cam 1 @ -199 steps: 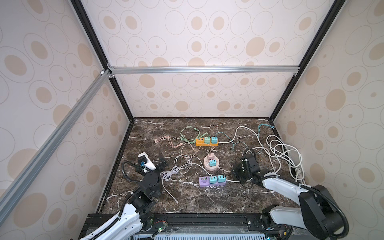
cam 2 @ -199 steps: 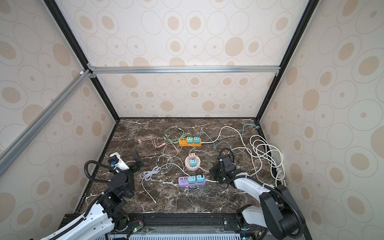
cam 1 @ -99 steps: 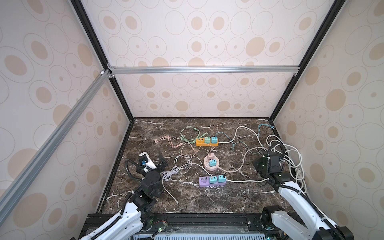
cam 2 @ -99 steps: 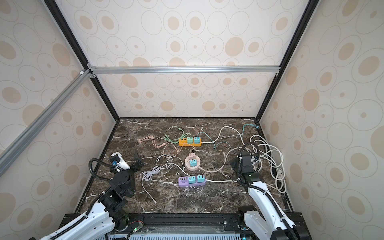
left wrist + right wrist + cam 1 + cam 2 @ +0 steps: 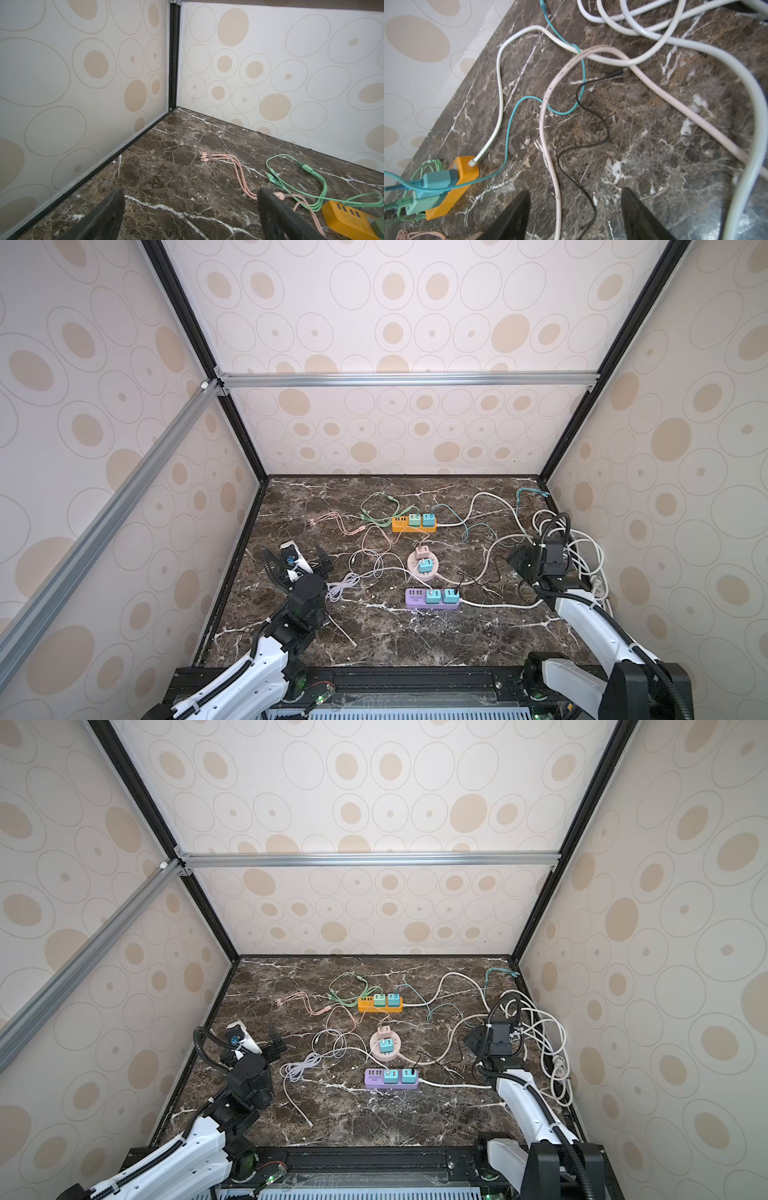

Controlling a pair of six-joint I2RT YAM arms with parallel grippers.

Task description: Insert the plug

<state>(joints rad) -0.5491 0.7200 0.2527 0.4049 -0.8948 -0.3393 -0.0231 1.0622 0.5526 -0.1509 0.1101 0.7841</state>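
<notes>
A purple power strip (image 5: 432, 598) (image 5: 391, 1077) lies at the front middle of the marble floor, and two teal plugs (image 5: 441, 594) sit in it. A thin black cable (image 5: 593, 116) runs from the strip toward my right gripper. Its free connector (image 5: 616, 73) lies on the floor. My right gripper (image 5: 521, 563) (image 5: 473, 1042) (image 5: 575, 193) hangs open above that cable and a pinkish cord (image 5: 550, 149), holding nothing. My left gripper (image 5: 320, 563) (image 5: 276, 1043) (image 5: 191, 195) stands open and empty at the left, over bare floor.
An orange power strip (image 5: 414, 523) (image 5: 463, 176) (image 5: 349, 218) with green and teal plugs lies at the back. A round pink socket (image 5: 423, 568) sits mid-floor. Thick white cords (image 5: 582, 556) pile up along the right wall. Pink (image 5: 239, 166) and green cables (image 5: 311, 182) lie near the left gripper.
My right arm has swung away from the purple strip toward the right wall, and its gripper has gone from shut to open. The left arm has moved only slightly.
</notes>
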